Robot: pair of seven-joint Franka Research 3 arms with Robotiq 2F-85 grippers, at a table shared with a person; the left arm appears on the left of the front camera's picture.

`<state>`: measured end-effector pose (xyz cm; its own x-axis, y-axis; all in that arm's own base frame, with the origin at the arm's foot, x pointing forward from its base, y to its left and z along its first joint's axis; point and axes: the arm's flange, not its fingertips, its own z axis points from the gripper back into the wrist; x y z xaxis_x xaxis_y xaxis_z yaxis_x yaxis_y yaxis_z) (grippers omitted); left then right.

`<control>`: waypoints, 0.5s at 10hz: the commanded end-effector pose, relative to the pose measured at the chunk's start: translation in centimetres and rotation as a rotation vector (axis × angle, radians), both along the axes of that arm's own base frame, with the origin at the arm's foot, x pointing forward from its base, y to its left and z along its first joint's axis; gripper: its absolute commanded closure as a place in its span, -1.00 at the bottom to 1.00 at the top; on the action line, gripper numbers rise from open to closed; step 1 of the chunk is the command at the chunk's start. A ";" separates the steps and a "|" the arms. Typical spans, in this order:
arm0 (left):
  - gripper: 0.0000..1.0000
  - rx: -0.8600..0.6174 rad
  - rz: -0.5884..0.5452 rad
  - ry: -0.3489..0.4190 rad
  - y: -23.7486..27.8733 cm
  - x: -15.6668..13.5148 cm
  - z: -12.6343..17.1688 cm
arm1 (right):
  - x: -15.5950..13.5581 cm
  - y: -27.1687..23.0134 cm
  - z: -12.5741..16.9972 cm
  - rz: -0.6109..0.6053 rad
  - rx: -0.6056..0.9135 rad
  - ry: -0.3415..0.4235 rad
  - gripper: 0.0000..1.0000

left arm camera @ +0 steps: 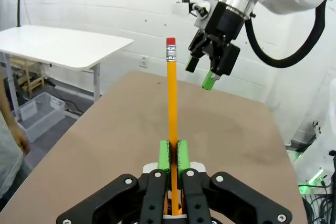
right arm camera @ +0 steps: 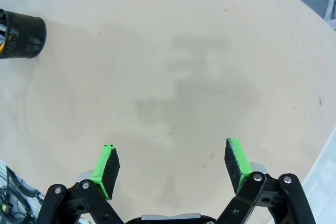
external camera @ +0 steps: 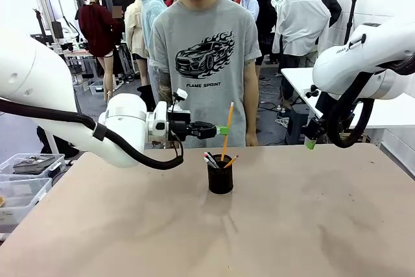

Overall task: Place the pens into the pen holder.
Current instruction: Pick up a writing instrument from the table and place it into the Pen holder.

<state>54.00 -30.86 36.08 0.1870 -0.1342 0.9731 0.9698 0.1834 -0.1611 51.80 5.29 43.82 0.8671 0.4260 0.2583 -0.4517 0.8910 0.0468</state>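
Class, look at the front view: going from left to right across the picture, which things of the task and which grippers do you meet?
Left gripper shut on the orange pencil → black pen holder below it → right gripper.

"FLAME SPRINT" on person's T-shirt (external camera: 206, 43)

A robotics lab; white worktables (left arm camera: 63, 45), plastic storage bins (external camera: 26, 180), bare white walls.
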 end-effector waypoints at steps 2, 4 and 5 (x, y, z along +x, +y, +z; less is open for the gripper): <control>1.00 0.029 0.000 -0.055 -1.1 1.2 -1.6 | 0.1 0.0 -0.1 0.000 -0.003 -0.012 -1.00; 1.00 0.048 0.021 -0.063 -1.4 1.7 -2.6 | 0.1 0.0 -0.1 0.000 -0.003 -0.012 -1.00; 1.00 0.064 0.027 -0.063 -1.4 1.8 -3.0 | 0.1 0.0 -0.1 0.000 -0.003 -0.012 -1.00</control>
<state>55.22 -31.69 33.30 0.1623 -0.1730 0.9715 0.9717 0.1992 -0.1269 51.80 5.29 43.81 0.8671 0.4260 0.2582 -0.4517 0.8909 0.0468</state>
